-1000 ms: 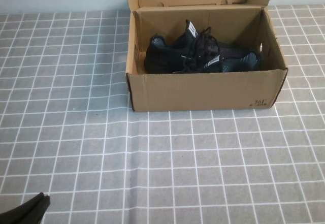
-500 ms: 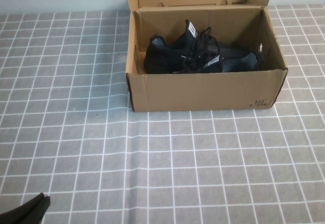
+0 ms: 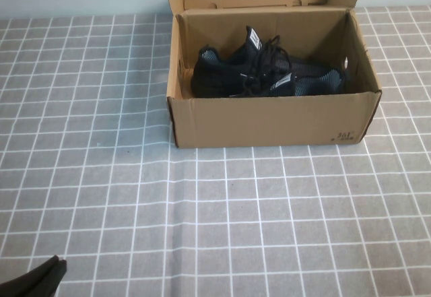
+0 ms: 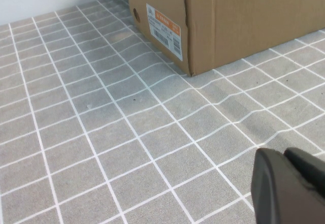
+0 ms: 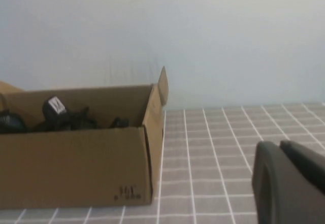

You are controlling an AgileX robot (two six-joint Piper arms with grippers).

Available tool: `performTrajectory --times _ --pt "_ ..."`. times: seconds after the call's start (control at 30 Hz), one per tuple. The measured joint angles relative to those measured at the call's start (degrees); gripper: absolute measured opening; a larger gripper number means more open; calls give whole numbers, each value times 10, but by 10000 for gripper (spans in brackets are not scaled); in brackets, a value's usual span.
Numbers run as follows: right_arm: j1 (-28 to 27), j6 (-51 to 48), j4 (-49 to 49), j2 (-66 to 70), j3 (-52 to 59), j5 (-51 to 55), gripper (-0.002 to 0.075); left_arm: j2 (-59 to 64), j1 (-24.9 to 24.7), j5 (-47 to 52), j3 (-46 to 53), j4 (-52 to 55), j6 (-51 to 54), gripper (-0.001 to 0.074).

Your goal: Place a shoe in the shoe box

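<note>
We find both sets of jaws closed and empty: left gripper [image 4: 287, 183] low at the near left of the table [image 3: 101, 196], right gripper [image 5: 289, 181] outside the high view. The shoe [image 3: 222, 75] lies inside the box (beside its twin [image 3: 306, 81], laces tangled).

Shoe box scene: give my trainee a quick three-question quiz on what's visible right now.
1. True or false: the shoe box stands open with black sneakers inside.
2. Where does the left gripper show in the high view? A) over the box B) near left corner of the table C) inside the box
3. Fill in: both the left gripper and the right gripper are ____ and hold nothing.

Key: 1 true; 2 B; 3 shut.
</note>
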Motion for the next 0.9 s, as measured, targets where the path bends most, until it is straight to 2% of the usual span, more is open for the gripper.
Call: performTrajectory --times 0.33,0.9 --pt "-5 0 -1 0 0 204 -16 -1 0 1 0 0 0 0" --pt "-5 0 0 0 1 217 -16 -1 0 1 0 0 0 0"
